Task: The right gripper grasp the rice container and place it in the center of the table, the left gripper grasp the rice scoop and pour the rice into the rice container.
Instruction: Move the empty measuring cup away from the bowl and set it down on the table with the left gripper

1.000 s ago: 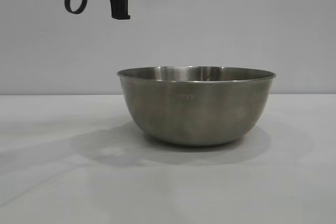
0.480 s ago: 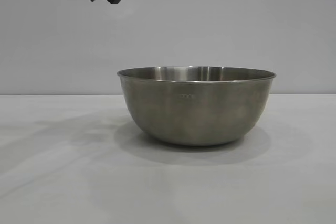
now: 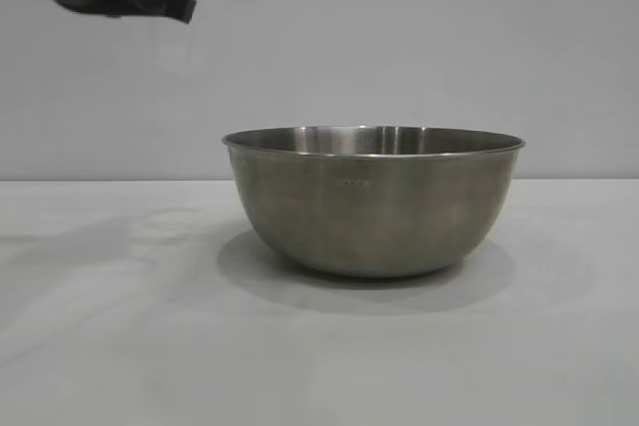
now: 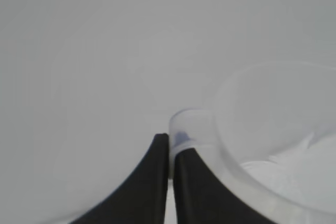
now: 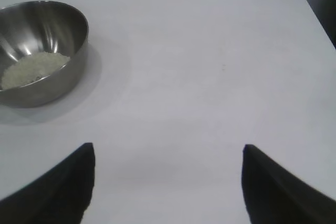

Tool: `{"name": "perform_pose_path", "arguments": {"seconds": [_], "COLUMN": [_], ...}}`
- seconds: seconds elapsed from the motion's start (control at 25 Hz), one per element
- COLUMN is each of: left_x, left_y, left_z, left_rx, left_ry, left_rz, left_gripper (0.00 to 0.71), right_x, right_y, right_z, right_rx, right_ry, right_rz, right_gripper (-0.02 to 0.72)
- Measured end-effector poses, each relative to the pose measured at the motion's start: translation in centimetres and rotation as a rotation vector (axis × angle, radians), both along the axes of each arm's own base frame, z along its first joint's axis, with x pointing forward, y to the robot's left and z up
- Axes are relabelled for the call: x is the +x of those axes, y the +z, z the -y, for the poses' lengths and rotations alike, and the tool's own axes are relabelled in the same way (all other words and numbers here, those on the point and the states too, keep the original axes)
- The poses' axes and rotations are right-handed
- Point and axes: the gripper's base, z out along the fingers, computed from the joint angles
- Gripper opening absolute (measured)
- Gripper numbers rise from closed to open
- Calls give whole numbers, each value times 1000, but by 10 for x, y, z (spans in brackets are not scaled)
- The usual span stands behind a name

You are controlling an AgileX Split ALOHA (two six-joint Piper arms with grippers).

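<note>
Lowered leftward, left gripper [image 4: 169, 153] fingers [image 4: 152, 182] pinch rice scoop [image 4: 262, 129] handle.

A plain pale grey wall [image 3: 419, 47] fills the background behind the scene in the exterior view, bare and evenly lit. In the right wrist view, a dark strip of floor or background [image 5: 326, 9] shows past the far corner; what it is cannot be told.

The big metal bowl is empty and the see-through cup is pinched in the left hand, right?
Not quite. The rice container is not empty: the right wrist view shows rice piled inside. The rice scoop is indeed pinched in the left hand.
</note>
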Motion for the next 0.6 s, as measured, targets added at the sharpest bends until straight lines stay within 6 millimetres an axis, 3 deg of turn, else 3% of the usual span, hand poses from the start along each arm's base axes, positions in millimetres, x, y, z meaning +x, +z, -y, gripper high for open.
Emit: {"name": "perform_pose_path", "arguments": {"seconds": [0.24, 0.6], "left_x": [-15, -15], "left_y": [-13, -35], "left_z": [-8, -7], "left_rx": [-40, -69], "left_ry": [10, 11], "left_rz": [-52, -122], "left_gripper": [0, 0], "right_x": [0, 0], "right_y": [0, 0], "right_z": [0, 0], "right_rx": [0, 0], "right_ry": [0, 0], "right_rz": [0, 0], "right_gripper": [532, 532]}}
